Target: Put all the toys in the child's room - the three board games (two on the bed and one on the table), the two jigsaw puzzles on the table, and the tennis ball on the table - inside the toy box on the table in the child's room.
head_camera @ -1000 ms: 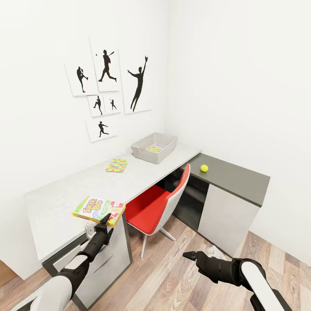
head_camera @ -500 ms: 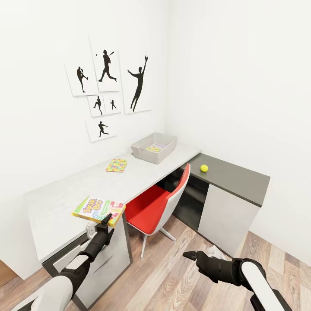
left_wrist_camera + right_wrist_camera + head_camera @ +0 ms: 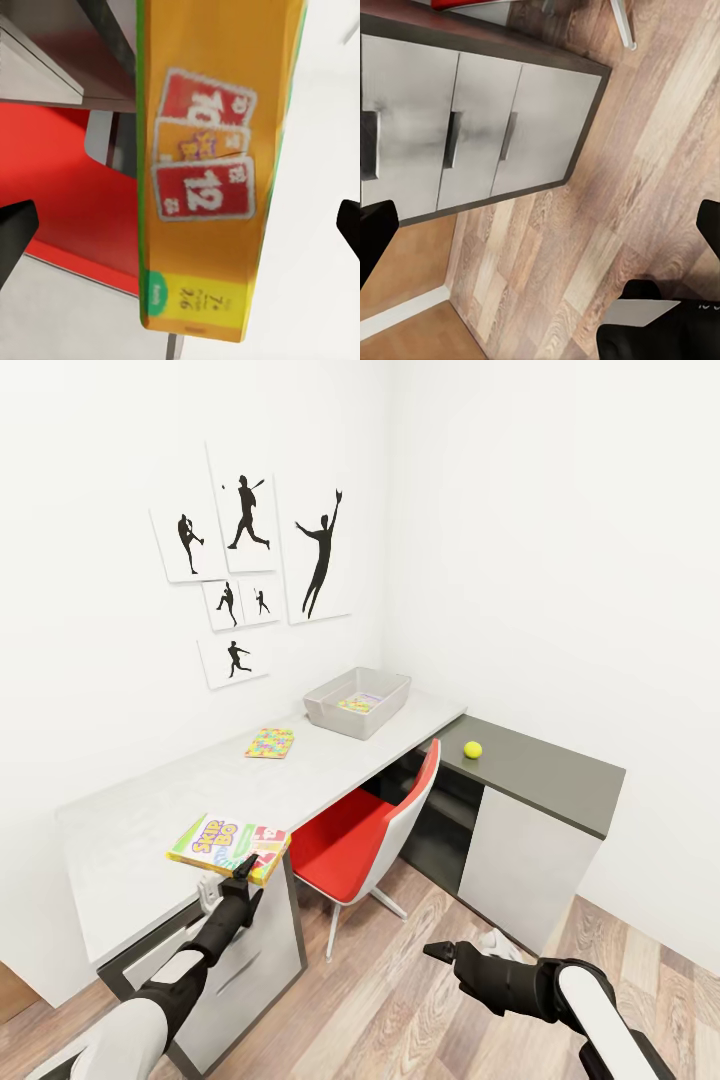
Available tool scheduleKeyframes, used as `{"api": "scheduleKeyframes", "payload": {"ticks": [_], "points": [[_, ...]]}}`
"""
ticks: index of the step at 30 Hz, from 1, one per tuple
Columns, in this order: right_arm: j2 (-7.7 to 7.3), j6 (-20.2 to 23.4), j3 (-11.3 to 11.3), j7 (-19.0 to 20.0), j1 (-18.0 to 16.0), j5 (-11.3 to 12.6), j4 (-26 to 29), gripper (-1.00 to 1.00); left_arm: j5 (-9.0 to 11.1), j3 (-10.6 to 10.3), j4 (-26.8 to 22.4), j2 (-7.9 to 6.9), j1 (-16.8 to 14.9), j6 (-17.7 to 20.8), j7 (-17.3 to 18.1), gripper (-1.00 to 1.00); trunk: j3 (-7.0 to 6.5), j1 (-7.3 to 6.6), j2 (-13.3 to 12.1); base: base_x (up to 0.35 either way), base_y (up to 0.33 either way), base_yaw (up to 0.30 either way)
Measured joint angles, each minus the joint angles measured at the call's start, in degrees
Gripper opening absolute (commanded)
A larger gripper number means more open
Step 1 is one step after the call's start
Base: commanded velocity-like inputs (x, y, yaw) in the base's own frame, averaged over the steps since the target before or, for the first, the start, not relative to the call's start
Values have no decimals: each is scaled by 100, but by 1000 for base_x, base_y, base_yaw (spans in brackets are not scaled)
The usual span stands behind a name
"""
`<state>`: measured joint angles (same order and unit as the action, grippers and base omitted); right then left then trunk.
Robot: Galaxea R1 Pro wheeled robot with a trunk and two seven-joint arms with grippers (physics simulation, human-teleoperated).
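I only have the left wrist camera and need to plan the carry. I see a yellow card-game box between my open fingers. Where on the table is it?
Observer: The Skip-Bo box lies flat at the near edge of the table's light grey top, and the left gripper is right at its front edge.
Operator: Where is the toy box from there?
Observer: The toy box stands farther along the same top, near the wall corner, with one jigsaw puzzle inside.
Operator: Is anything lying between them?
Observer: A second jigsaw puzzle lies flat on the top between the two.
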<state>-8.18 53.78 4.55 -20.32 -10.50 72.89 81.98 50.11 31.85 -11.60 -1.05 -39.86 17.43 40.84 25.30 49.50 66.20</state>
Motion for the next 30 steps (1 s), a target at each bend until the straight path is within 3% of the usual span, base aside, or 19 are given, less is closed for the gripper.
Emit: {"api": "scheduleKeyframes", "payload": {"ticks": [21,30], "points": [[-38,0,-6,0,-1,0,3,100,-48,-6,-30,0,-8,7,-20,100,0,0,0,0,0,0],[-15,0,0,0,0,0,-3,100,-46,-26,-60,-13,-17,0,-204,100,0,0,0,0,0,0]]}}
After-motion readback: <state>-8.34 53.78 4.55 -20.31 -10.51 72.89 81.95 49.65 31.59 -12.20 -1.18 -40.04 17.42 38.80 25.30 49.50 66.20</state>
